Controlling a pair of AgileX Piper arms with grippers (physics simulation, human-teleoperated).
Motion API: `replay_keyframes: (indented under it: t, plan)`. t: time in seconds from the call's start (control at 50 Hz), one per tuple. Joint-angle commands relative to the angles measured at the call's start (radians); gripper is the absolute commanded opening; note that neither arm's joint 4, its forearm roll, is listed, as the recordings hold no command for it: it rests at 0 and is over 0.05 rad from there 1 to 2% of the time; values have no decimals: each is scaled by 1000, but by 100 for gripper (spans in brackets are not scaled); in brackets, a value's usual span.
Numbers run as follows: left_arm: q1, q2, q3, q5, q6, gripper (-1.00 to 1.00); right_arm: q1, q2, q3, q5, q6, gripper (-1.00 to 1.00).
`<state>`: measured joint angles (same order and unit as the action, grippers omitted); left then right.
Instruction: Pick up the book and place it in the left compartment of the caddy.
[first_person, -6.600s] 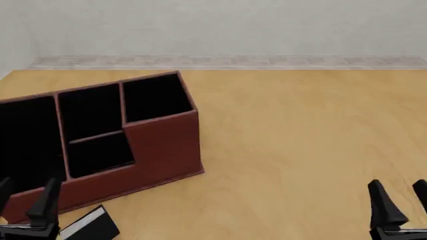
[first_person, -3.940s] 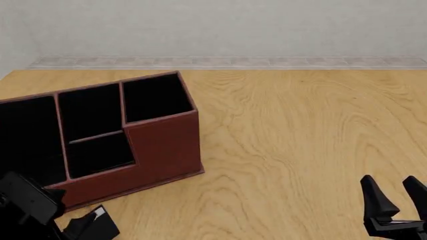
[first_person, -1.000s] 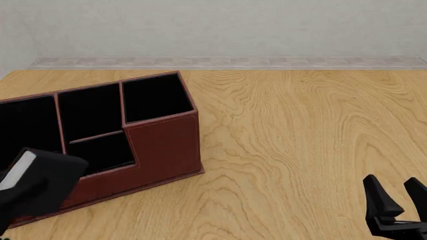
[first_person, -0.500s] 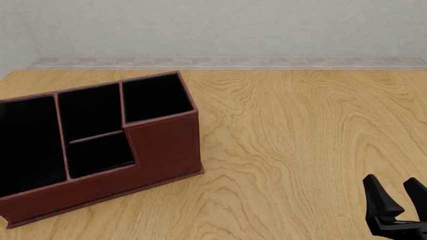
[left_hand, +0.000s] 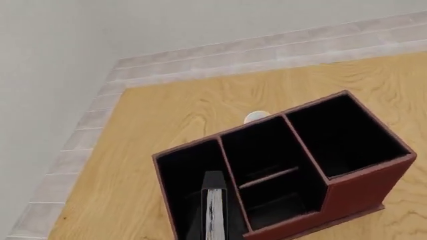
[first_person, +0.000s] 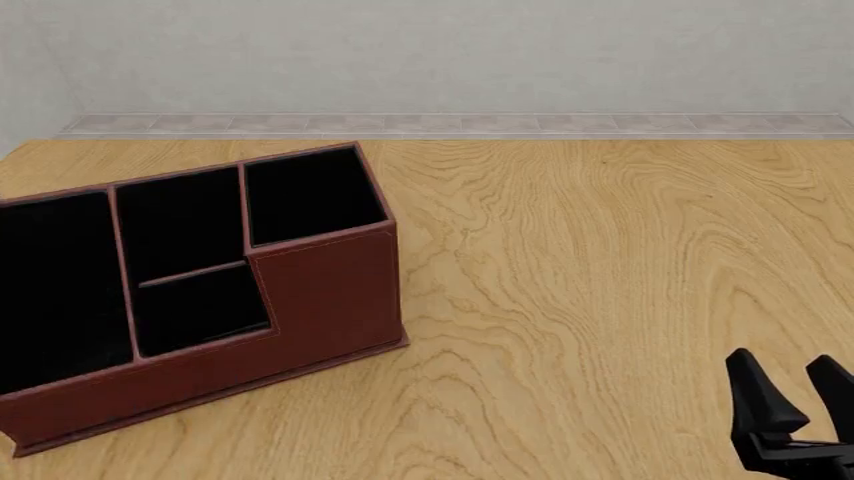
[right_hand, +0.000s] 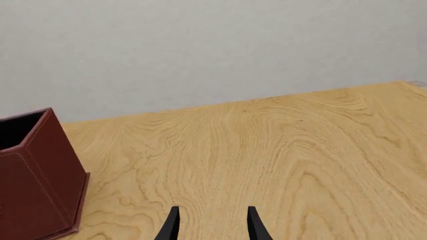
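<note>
Red-brown leather-look caddy (first_person: 327, 290) sits on the left part of the wooden table (first_person: 601, 260), skewed so its tall square end is nearest the table's middle. Black lining throughout; lighter stitching along the stepped front wall.

Left wrist view looks down into the caddy (left_hand: 347, 195). The book (left_hand: 213, 210) is held in the left gripper above the caddy, white page edge up, black covers either side. It hangs between the gripper's fingers, in line with the left compartment in this view. A small pale round mark lies on the table just behind the caddy's back wall.

In the front view the left compartment (first_person: 54, 290) reads as plain black; the book cannot be made out there.

Left gripper: at the bottom of the left wrist view, closed on the book.

Right gripper (first_person: 798, 405) hangs low at the table's near right corner, well apart from the caddy. Right wrist view shows the right gripper (right_hand: 213, 222) with fingers spread, nothing between them.
</note>
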<state>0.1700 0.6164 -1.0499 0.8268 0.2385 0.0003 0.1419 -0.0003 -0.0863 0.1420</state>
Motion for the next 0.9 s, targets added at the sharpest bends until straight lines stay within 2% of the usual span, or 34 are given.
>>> replay_keyframes:
  t: [0.02,0.28,0.48,0.6,0.9]
  plan:
    - [91,91,-18,-38,3,-100,0,0,0,0,1,100]
    - [165,196,36,-74,43,-100,1,3,0,-2,-5,100]
    - [164,262,15,-61,-4,-100,1,8,0,-5,-6,100]
    - [157,287,2,-68,3,-100,0,8,0,-6,-7,100]
    - [168,397,48,-138,5,-100,-1,16,0,-12,-2,100]
